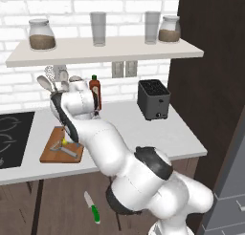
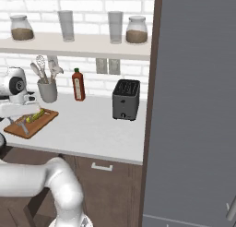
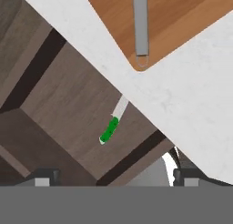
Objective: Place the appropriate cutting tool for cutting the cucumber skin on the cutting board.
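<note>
The brown wooden cutting board (image 1: 50, 153) lies on the white counter left of the toaster. On it rest the grey metal peeler (image 1: 67, 151) and the small yellow-green cucumber (image 2: 36, 116). The hand view looks down on the board's rounded corner (image 3: 177, 18), with the peeler's thin handle (image 3: 141, 22) lying flat on the wood. My gripper (image 3: 113, 178) hovers above the board's front edge. It is open, its fingertips (image 3: 43, 177) wide apart with nothing between them. In the left base view the gripper (image 1: 72, 135) hangs just over the board, partly hidden by my arm.
A green-handled knife (image 1: 92, 208) lies in the open drawer below the counter, also seen as the knife (image 3: 110, 126). A black toaster (image 1: 153, 99), a sauce bottle (image 2: 78, 85) and a utensil holder (image 2: 47, 90) stand at the back. A cooktop (image 1: 12, 138) lies left of the board.
</note>
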Robot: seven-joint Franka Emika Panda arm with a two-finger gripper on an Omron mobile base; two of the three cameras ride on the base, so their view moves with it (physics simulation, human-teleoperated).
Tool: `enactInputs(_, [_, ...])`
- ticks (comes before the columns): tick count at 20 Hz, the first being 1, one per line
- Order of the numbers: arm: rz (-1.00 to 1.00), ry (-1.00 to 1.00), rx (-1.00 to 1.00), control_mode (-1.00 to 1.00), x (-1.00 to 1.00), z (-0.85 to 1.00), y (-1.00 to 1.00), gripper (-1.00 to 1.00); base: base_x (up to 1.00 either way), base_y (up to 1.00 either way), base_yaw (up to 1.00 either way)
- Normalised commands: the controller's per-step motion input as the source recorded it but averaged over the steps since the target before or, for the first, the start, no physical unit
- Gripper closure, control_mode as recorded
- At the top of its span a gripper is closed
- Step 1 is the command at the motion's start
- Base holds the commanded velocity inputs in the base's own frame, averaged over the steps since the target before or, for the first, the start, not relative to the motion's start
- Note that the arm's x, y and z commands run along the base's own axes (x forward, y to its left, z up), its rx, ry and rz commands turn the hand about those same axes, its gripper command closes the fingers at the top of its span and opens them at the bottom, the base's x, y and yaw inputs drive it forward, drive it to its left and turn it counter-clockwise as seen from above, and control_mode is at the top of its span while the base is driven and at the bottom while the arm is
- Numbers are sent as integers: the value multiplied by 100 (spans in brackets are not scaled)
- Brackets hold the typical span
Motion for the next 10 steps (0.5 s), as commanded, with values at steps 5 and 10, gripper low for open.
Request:
enactInputs(5, [-5,0,3,-100,-3,11,-88,-100,0,0,0])
enactInputs(10, [-5,0,8,-100,0,6,-100,-100,0,0,0])
